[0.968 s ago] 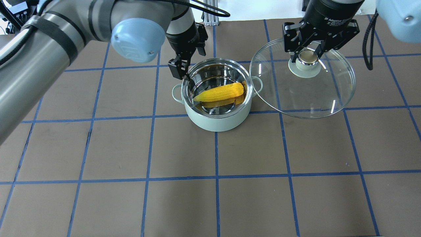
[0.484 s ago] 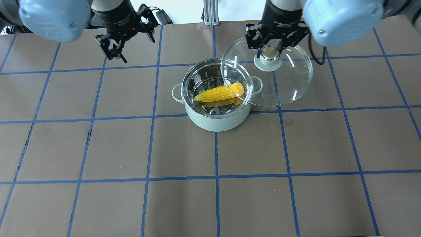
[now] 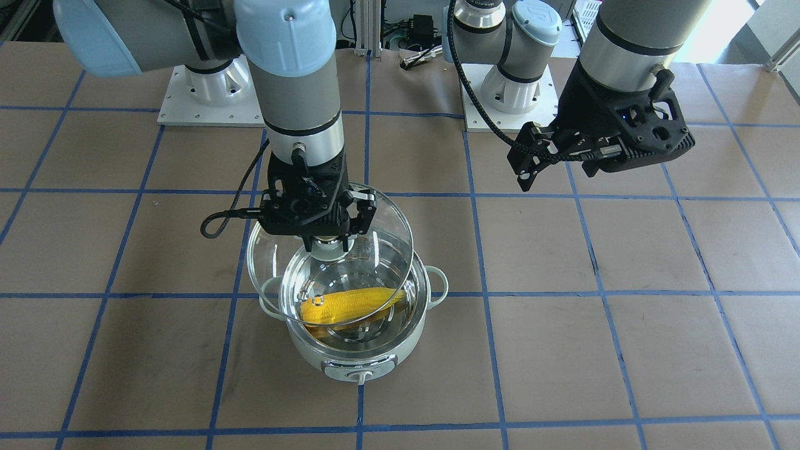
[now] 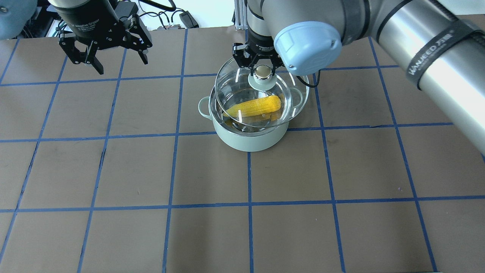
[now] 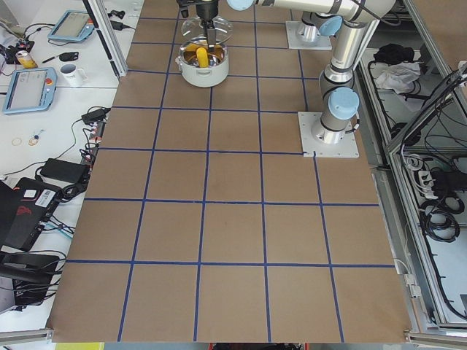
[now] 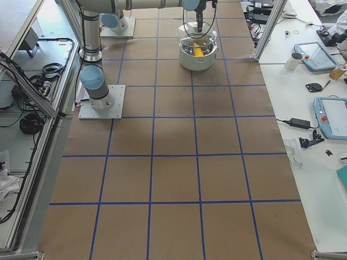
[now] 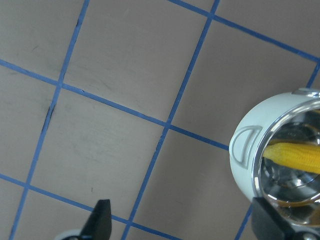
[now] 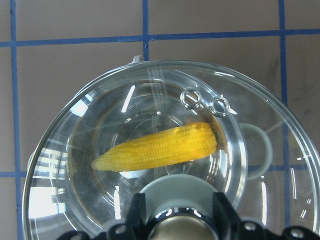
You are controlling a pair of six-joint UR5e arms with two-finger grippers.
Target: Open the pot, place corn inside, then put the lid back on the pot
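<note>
My right pincer (image 4: 264, 66), clamped on the lid (image 4: 265, 84) knob, has swung over: pot (image 4: 250, 138) and corn (image 4: 254, 106) now lie below it. Lid not yet seated; lowering remains.

Setting: robotics lab, probably a test cell. Evidence: desk (image 5: 233, 233) gridded in blue tape (image 5: 206, 152); arm bases (image 3: 500, 81) bolted to plates; aluminium framing (image 6: 264, 27); teach pendants (image 6: 332, 118) and cables (image 5: 436, 215) alongside.

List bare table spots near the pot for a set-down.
Bare tiles of the table lie between the pot and the robot's side, and on either side of it. Crowded above the pot: right gripper holds the lid there. Open left gripper hovers aside.
</note>
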